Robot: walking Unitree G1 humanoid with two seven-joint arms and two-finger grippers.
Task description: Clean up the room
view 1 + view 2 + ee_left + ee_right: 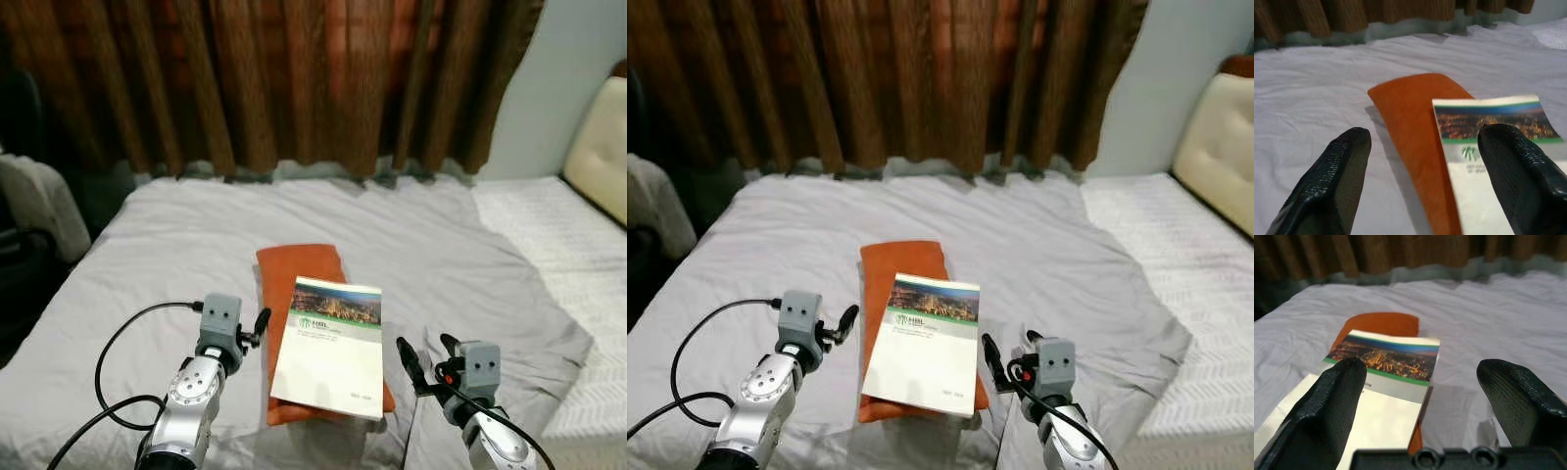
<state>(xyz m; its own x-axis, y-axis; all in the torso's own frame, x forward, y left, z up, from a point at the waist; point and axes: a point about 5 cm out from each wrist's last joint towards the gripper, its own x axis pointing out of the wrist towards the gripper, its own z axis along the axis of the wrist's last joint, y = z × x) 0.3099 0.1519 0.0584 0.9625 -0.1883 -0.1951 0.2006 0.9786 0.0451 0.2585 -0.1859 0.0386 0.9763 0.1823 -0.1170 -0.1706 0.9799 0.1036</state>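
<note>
Left gripper (257, 328) and right gripper (423, 358) flank the book (330, 346) — jaws spread wide, nothing held, likely staged for a two-sided lift. Book lies atop orange cushion (296, 269), mid-bed (147, 245). Beyond — curtain (294, 78).

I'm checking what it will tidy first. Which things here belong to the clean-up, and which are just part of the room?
Belongs to the job:
- booklet, lying on the orange cushion
- orange cushion, on the grey bedspread
- left gripper and right gripper, both open, flanking them

Just there:
- grey bedspread
- brown curtain
- cream headboard
</note>
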